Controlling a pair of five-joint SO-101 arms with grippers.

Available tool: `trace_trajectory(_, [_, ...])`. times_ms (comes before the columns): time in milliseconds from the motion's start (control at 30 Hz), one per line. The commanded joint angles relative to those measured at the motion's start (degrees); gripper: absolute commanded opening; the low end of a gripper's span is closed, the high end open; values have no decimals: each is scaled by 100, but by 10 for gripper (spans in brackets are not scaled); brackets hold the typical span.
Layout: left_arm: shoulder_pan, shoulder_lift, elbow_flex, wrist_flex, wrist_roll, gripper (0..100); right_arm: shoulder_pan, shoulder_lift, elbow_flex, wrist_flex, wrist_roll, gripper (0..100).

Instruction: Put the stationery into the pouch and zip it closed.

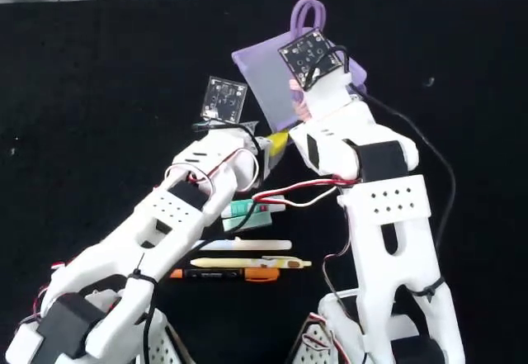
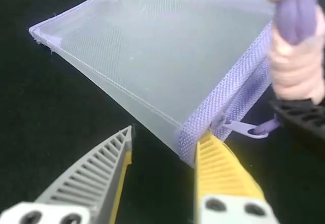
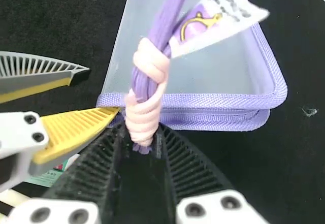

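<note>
A translucent purple mesh pouch (image 1: 268,75) is held up tilted at the far middle of the black table. My right gripper (image 3: 141,132) is shut on the pouch's purple strap (image 3: 167,36), at the part wrapped in pink cord (image 3: 144,94). My left gripper (image 2: 167,132) is open just below the pouch's (image 2: 167,56) zip-side corner, and its yellow finger (image 2: 216,165) touches the purple zip binding beside the zip pull (image 2: 244,128). In the high view the left gripper (image 1: 276,143) sits right beside the right gripper (image 1: 301,108). The stationery lies nearer: a white pen (image 1: 247,244), a cream pen (image 1: 252,262), an orange-and-black marker (image 1: 227,274) and a green item (image 1: 247,210).
A white tag (image 3: 218,18) hangs from the strap. The two arms stand close together over the middle of the table, with their cables (image 1: 289,191) looping above the stationery. Black cloth lies open to the far left and far right.
</note>
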Motion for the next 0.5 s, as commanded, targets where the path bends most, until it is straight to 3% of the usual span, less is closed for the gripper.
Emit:
trace_trajectory(0, [-180,-35,-268,-70,-88,188,-53,-268,-57,0,18,11])
trace_trajectory(167, [-154,0,-286,-79,-88,179,-53,-251,-57,-18,18,11])
trace_trajectory(367, [-154,9,-224,-466,-88,27,-44,-251,-57,-26,18,11])
trace_trajectory(467, [-198,18,-13,-800,-88,29,-44,-251,-57,-35,18,11])
